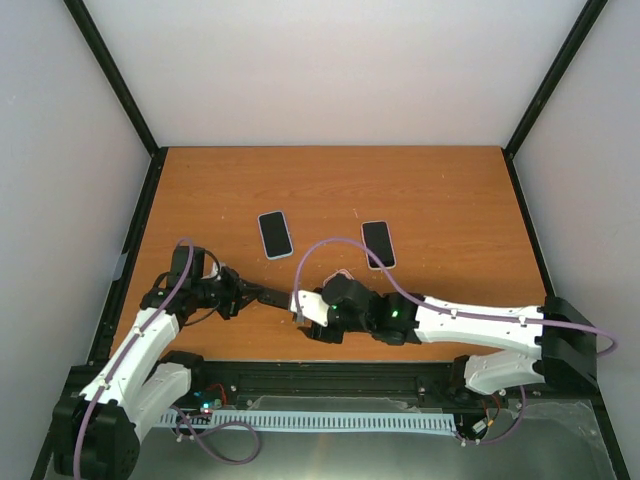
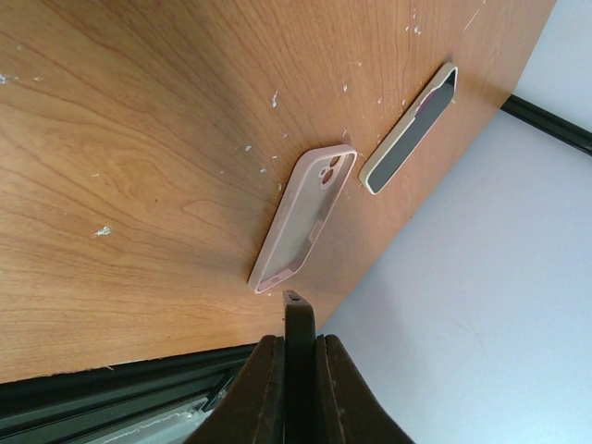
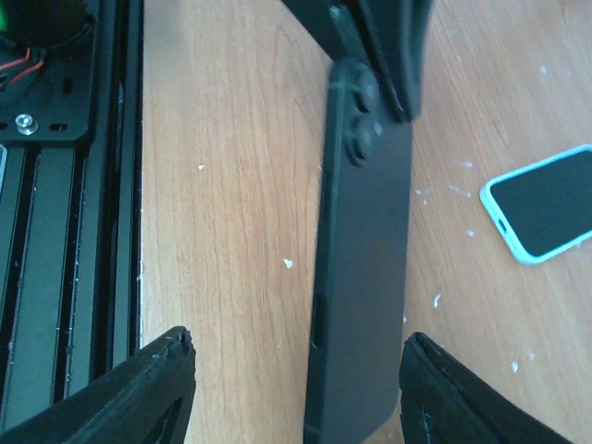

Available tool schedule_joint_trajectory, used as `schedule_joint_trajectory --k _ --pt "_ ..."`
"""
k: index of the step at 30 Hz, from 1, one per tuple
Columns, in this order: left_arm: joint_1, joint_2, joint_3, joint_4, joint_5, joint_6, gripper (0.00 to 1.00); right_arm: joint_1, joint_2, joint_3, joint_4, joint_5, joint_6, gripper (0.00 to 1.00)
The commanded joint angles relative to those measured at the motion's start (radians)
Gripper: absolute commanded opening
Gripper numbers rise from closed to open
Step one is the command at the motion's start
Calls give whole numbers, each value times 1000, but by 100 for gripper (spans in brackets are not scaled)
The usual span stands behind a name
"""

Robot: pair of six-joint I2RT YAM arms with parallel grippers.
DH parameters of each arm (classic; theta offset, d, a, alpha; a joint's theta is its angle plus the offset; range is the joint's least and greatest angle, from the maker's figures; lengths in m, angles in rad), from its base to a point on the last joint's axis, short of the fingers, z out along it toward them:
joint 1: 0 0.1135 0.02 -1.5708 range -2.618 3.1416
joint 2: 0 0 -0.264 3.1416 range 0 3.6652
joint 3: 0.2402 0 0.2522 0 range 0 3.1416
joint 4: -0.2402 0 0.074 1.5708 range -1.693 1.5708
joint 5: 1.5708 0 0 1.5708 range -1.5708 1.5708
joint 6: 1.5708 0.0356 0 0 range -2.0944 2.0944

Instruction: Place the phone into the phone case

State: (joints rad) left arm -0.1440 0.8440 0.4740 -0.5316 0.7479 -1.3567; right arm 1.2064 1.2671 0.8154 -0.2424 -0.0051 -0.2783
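My left gripper (image 2: 298,340) is shut on the black phone (image 2: 298,310), seen edge-on and sticking out past the fingertips. In the top view the left gripper (image 1: 250,294) holds the phone (image 1: 270,296) level above the table's near part, pointing right. My right gripper (image 3: 298,344) stands open with a finger on each side of the phone's (image 3: 365,277) free end, touching neither side. The empty pink phone case (image 2: 303,217) lies flat on the table beyond the phone's tip. The right wrist mostly hides it in the top view.
A phone in a light-blue case (image 1: 275,234) (image 3: 544,205) lies left of centre. Another dark-screened phone with a cream rim (image 1: 378,244) (image 2: 410,129) lies right of centre. The black frame rail (image 3: 55,231) runs along the table's near edge.
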Motion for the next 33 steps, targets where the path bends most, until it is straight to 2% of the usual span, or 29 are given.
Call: schedule_joint_trajectory --k 1,9,12,20,23,24,28,31,32,33 --pt "4 -5 12 35 29 -59 0 57 52 19 59 118 -146 60" --pt "4 -15 3 36 46 -66 0 76 163 69 91 249 -198 46" --pt "4 -22 0 34 50 -67 0 83 169 57 130 284 -200 37" --pt "4 -42 -5 37 57 -79 0 89 150 30 171 310 -190 3" --pt "4 -50 -5 48 63 -82 1 90 134 28 169 299 -160 3" --pt "4 -53 -6 55 63 -86 5 90 130 28 166 298 -149 3" --pt "4 -87 -25 109 53 -106 62 89 122 47 120 288 -90 3" --pt "5 -124 -51 151 40 -131 94 79 117 72 43 260 -42 3" --pt "5 -134 -57 156 32 -137 99 69 111 80 15 234 -20 3" --pt "4 -145 -62 165 24 -137 99 52 102 85 -13 206 2 3"
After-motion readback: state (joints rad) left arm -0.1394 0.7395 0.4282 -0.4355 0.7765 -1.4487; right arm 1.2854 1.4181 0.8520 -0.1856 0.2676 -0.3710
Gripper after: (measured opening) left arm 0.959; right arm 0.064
